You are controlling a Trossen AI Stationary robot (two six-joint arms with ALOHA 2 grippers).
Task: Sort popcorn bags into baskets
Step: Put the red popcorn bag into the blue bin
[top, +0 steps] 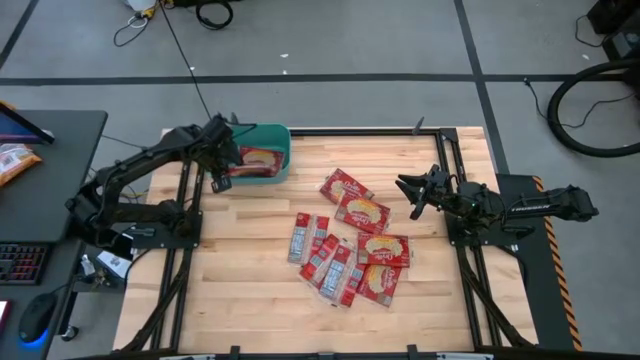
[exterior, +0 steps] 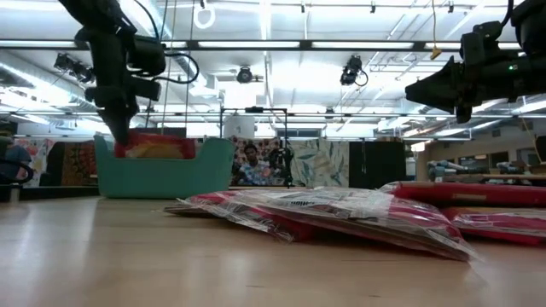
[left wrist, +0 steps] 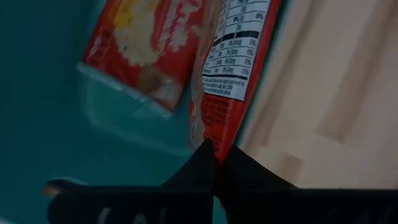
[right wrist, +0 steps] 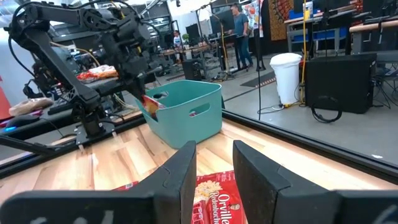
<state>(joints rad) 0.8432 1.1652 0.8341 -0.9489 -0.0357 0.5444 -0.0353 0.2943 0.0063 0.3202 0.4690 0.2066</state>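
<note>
The teal basket stands at the table's far left; one red popcorn bag lies flat inside it. My left gripper hangs over the basket's left end, shut on a second red bag. In the low view this bag shows above the basket's rim. Several more red bags lie overlapping on the middle of the table. My right gripper hovers open above the table's right part, just right of the nearest bags and touching nothing. My left gripper pinches the short end of a red bag between its two fingers, coming from above. The bag, nutrition label facing the camera, hangs down along the basket's wall, between the teal inside and the wood outside. Whether its lower end rests on anything, I cannot tell.
Bare wood lies along the table's near edge and between the basket and the pile. A dark frame rail runs along the table's far edge. Beside the table on the left stands a desk with an orange packet.
</note>
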